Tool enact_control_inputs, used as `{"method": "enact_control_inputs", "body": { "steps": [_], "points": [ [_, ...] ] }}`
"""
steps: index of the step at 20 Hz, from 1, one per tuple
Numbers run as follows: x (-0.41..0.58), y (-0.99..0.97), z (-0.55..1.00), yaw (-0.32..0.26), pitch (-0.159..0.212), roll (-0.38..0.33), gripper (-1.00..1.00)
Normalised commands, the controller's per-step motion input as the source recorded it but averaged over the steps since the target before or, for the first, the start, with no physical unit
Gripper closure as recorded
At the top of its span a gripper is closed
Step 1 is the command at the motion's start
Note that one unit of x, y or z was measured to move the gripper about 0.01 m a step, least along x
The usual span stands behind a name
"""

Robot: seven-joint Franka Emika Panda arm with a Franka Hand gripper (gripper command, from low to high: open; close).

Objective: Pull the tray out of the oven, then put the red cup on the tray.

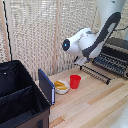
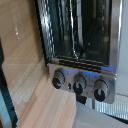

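The tray [image 1: 114, 61] is seen drawn out of the oven [image 1: 120, 46], the red cup [image 1: 75, 81] is left standing on the worktop [image 1: 95, 102], and the hand's state cannot be told.

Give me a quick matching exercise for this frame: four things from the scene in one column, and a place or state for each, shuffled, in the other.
Things:
1. red cup
2. white bowl
3. black bin
4. oven

Places or states:
A. at the exterior view's right edge, door open
B. holds yellow food
C. upright on the wooden table, beside the bowl
D. large, at the exterior view's lower left

Pairs: 1-C, 2-B, 3-D, 4-A
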Motion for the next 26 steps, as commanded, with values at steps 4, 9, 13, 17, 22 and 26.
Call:
{"method": "enact_control_inputs", "body": {
  "steps": [4, 9, 13, 17, 22, 26],
  "points": [
    [0.112, -0.59, -0.10, -0.002, 0.000, -0.097, -1.00],
    [0.077, -0.48, -0.06, 0.055, 0.000, -0.237, -1.00],
    [0.001, -0.50, -0.13, 0.137, 0.020, -0.219, -1.00],
    [0.000, -0.52, -0.16, 0.162, 0.068, -0.171, -1.00],
    [0.000, -0.50, -0.01, 0.216, 0.102, -0.047, -1.00],
    [-0.026, -0.58, 0.01, 0.204, 0.104, 0.017, -1.00]
  ]
}}
